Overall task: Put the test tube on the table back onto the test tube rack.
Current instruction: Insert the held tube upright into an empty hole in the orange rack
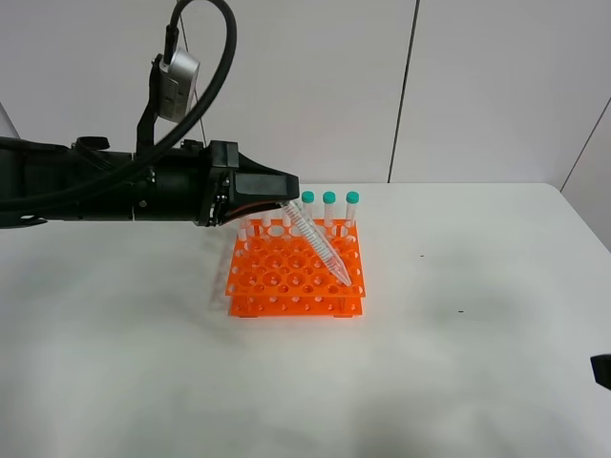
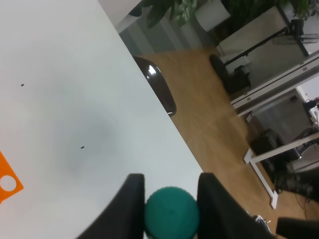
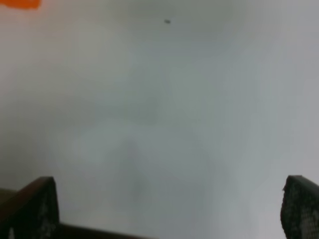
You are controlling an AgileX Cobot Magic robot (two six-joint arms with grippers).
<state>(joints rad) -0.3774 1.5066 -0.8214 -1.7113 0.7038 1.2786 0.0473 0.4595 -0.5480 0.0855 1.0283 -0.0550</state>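
My L gripper (image 2: 171, 196) clamps test tube (image 1: 320, 243) by its teal cap, tilted, tip at test tube rack (image 1: 286, 279). 6 tubes (image 1: 329, 208) stand in the back row. R gripper (image 3: 169, 204) wide.

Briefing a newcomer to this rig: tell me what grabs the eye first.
The bright orange test tube rack stands on the table, six tubes upright in its back row. Over it the left gripper, extended from the left, holds the test tube by its cap, tilted, tip near the rack's front right holes.
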